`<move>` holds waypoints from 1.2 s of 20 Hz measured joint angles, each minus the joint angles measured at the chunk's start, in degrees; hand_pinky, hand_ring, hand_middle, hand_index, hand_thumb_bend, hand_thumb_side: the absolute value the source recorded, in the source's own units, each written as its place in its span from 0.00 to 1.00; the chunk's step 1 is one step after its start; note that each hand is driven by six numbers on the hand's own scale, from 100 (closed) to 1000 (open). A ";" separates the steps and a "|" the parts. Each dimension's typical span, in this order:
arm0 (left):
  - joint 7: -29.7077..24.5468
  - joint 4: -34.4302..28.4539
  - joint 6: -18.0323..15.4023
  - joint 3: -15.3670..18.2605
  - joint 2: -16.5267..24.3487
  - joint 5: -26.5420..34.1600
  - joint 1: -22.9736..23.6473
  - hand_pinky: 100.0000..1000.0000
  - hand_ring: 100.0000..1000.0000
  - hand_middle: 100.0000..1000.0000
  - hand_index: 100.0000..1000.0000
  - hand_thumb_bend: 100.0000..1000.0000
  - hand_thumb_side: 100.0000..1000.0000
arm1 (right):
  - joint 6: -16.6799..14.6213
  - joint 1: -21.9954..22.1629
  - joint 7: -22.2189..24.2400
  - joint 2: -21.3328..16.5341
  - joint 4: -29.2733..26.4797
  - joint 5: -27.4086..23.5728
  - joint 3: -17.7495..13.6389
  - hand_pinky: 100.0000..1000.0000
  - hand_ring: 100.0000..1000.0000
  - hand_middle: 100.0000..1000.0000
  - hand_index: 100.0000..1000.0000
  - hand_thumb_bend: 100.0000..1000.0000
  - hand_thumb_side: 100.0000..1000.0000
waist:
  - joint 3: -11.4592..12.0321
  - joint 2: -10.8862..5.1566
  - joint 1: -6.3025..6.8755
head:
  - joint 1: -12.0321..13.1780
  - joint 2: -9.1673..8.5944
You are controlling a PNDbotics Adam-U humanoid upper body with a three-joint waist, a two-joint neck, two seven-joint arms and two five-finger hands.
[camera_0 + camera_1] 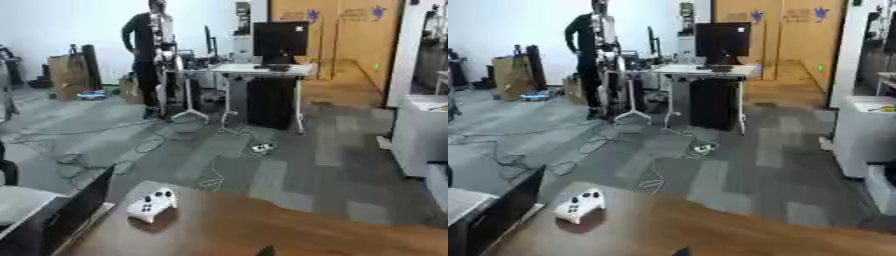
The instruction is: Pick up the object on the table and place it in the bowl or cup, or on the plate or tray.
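Observation:
A white game controller point(151, 204) with dark buttons lies on the brown wooden table point(289, 230), near its far left corner. No bowl, cup, plate or tray shows in either view. Neither of my hands shows. A small dark tip point(267, 250) pokes up at the bottom edge, and I cannot tell what it is.
A black flat screen point(80, 206) stands along the table's left edge, close to the controller. Beyond the far edge the grey floor holds cables and a power strip point(261, 147). A desk with a monitor point(278, 42) stands further back, and a white cabinet point(420, 135) is at the right.

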 measured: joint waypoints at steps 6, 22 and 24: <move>0.08 1.27 -0.64 0.04 0.00 -0.78 -0.04 0.59 0.84 0.97 1.00 0.39 0.87 | -0.01 -0.05 0.01 0.07 -0.05 0.34 0.01 0.45 0.54 0.54 1.00 0.00 0.54 | -0.04 0.33 0.00 | 0.01 0.47; -1.82 1.30 0.72 0.00 -0.47 -5.23 -0.08 0.53 0.80 0.93 1.00 0.51 0.52 | 0.05 -0.56 0.03 0.47 -0.13 0.36 0.01 0.45 0.54 0.54 1.00 0.00 0.55 | -0.42 0.68 0.72 | 0.02 0.99; -2.32 1.30 1.37 0.00 -0.48 -6.60 -0.08 0.51 0.80 0.93 1.00 0.50 0.50 | 0.10 -0.61 0.07 0.47 -0.13 0.36 0.01 0.45 0.54 0.54 1.00 0.00 0.55 | -0.55 0.68 0.76 | 0.02 1.00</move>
